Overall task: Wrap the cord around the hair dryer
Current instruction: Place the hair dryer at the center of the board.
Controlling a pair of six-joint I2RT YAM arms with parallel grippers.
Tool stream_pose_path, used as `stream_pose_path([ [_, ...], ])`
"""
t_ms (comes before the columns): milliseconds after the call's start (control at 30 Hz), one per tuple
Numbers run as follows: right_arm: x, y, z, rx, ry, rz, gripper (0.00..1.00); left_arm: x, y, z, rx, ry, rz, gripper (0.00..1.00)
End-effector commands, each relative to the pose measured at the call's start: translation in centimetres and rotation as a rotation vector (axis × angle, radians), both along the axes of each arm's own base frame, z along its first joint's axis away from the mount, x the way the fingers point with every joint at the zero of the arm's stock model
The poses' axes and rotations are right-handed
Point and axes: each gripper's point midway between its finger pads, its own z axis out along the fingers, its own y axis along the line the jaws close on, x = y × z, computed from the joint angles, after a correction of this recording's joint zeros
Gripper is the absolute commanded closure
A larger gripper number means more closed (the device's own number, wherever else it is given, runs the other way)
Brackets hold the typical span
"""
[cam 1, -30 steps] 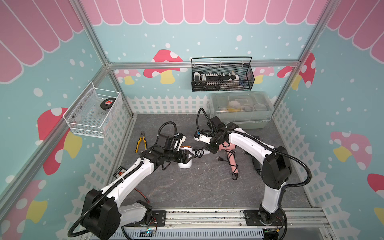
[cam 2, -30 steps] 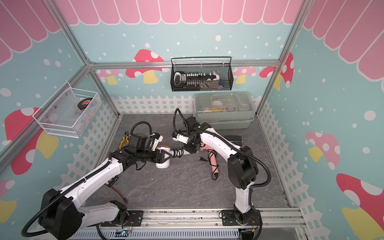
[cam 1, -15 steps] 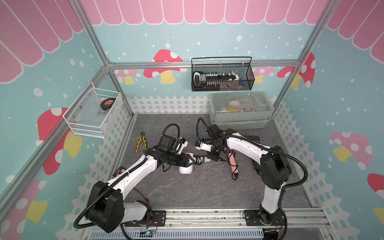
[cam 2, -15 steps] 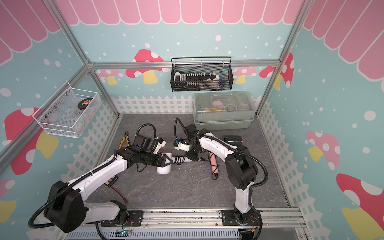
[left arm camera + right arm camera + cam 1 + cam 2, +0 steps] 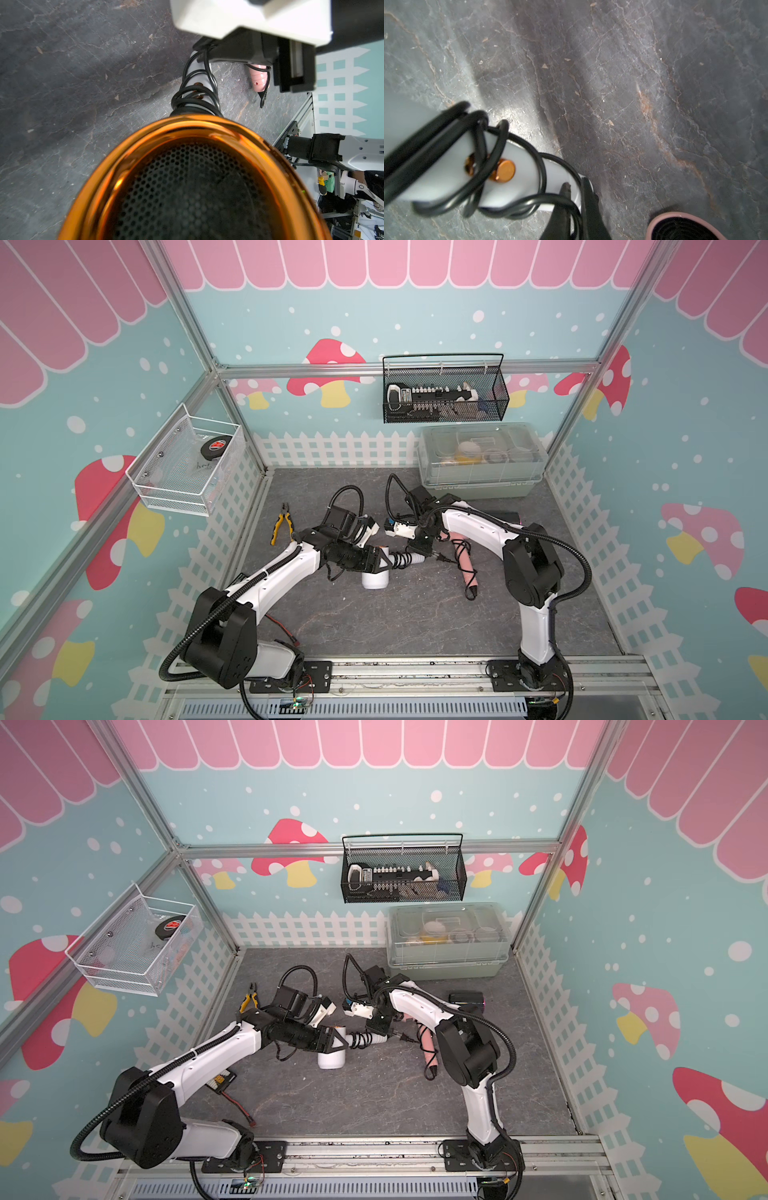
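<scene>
**Dryer clamped, cord coiled round its handle**

Near the middle of my grey bench (image 5: 395, 622), the white hair dryer (image 5: 375, 580) has its barrel clamped in my left tool (image 5: 380, 563). The black cord (image 5: 400, 561) coils round the handle. My right tool (image 5: 575, 188) sits at the handle's end, jaws a sliver apart with cord between them; whether they pinch it I cannot tell. The black disc (image 5: 216, 446) has a red label, too small to read.
</scene>
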Motion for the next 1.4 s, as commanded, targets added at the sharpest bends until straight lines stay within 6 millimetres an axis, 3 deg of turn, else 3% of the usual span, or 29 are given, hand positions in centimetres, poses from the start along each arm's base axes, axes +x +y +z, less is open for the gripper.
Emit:
stream_pose_path([
  [0,0.2,1.3,-0.2,0.02,-0.006,0.029,0.79,-0.8,-1.1,1.0,-0.055,0.015,-0.065,1.0],
  [100,-0.1,1.5,-0.4,0.019,0.001,0.031,0.65,-0.8,-1.1,1.0,-0.055,0.015,-0.066,1.0],
  [200,-0.6,1.7,-0.5,0.023,0.01,0.032,0.56,-0.7,-1.1,1.1,-0.055,0.013,-0.065,1.0],
  [600,-2.2,2.2,-1.2,0.028,0.051,0.04,0.36,-0.1,-0.6,0.7,-0.017,-0.008,-0.038,1.0],
  [833,-1.3,2.2,-1.5,0.009,0.025,0.008,0.3,0.1,-0.4,0.4,-0.003,-0.008,-0.031,1.0],
  [1000,-0.7,2.9,-0.7,0.043,-0.001,-0.005,0.28,0.1,-0.3,0.4,-0.002,-0.007,-0.031,1.0],
  [1167,-1.7,3.5,-1.2,0.045,0.017,0.028,0.26,0.2,0.0,-0.2,0.023,-0.002,-0.017,1.0],
  [1367,-2.4,2.6,-2.5,0.008,0.026,0.038,0.26,0.3,0.7,-1.8,0.081,0.019,0.003,1.0],
])
